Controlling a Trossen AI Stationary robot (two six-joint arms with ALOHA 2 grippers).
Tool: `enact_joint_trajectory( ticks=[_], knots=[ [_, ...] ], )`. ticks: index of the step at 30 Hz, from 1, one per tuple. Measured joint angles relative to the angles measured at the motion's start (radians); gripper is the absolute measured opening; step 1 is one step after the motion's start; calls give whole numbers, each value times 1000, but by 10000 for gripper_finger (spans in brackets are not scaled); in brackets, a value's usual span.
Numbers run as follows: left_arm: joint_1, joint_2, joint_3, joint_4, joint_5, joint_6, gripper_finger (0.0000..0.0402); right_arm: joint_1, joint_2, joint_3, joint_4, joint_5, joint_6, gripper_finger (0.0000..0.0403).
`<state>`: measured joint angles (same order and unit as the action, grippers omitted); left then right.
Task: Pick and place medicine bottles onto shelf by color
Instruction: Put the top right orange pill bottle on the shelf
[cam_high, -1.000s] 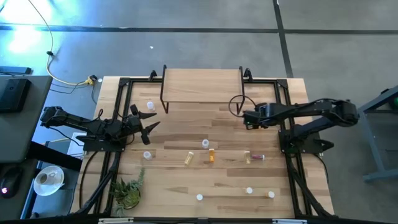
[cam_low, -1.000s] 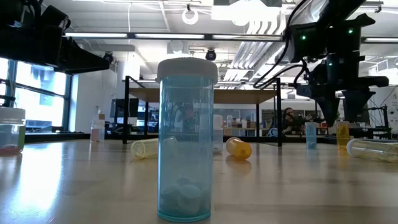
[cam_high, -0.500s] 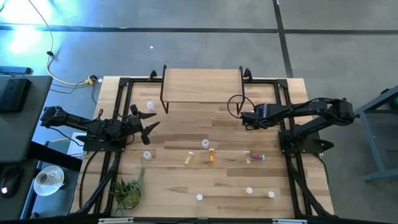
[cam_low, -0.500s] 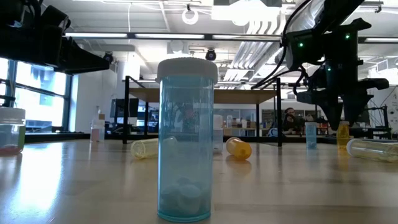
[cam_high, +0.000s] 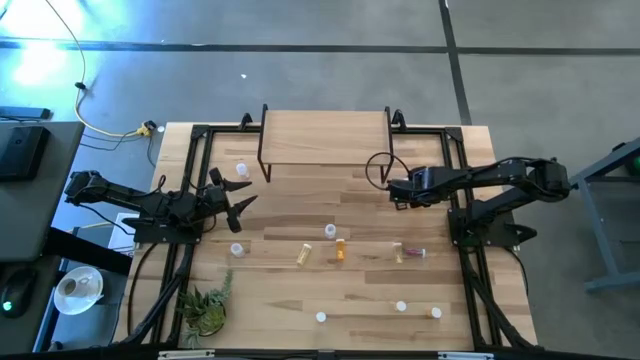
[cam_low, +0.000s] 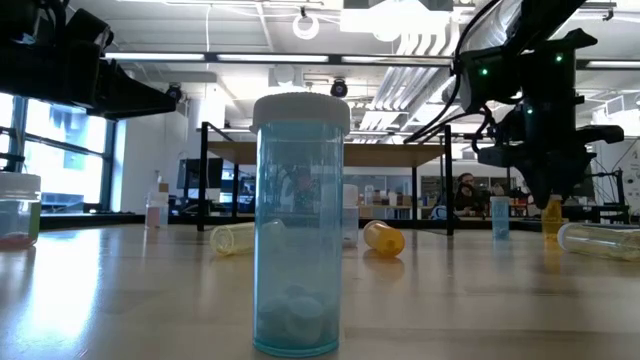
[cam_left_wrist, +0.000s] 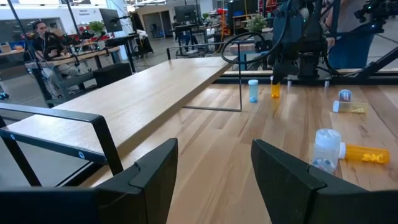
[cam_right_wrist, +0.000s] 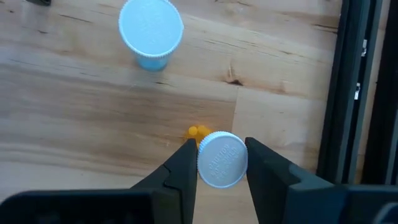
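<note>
An amber medicine bottle with a white cap stands upright on the table in front of the shelf's right end, and my right gripper is shut on it from above. The low view also shows this bottle under the gripper. A bluish bottle stands just beside it. The shelf is a light-wood board on black legs at the table's far edge. My left gripper waits open at the table's left, level, with nothing between its fingers. My right gripper pinches the amber bottle's white cap between its two fingers, one on each side of the cap. The fingers come from above and point steeply down. The bottle stands upright with its base on the table.
More bottles are scattered on the table: upright ones and near the front edge, and lying ones. A small plant sits at the front left. A bluish bottle stands close to the low camera.
My right gripper has shut: its fingers, wide apart above the amber bottle a second ago, have closed in on the bottle's cap. The bottle has stayed upright on the table.
</note>
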<state>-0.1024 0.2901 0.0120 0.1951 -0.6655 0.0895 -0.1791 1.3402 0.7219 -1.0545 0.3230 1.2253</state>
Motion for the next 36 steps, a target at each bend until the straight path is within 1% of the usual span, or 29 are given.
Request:
enact_joint_trajectory(
  ticks=[4,11,15,21,24,28,36],
  knots=[
    [0,0,0,0,0,0,195,0,0,33,-27,-28,-30,100],
    [0,0,0,0,0,0,195,5,0,148,-89,-27,-84,99],
    [0,0,0,0,0,0,195,5,0,232,-154,2,-113,99],
    [0,0,0,0,0,0,195,-4,0,396,-260,70,-175,99],
    [0,0,0,0,0,0,195,-27,0,486,-303,100,-220,99],
    [0,0,0,0,0,0,195,-79,0,598,-314,131,-317,99],
    [0,0,0,0,0,0,195,-239,0,796,-301,160,-517,99]
  ],
)
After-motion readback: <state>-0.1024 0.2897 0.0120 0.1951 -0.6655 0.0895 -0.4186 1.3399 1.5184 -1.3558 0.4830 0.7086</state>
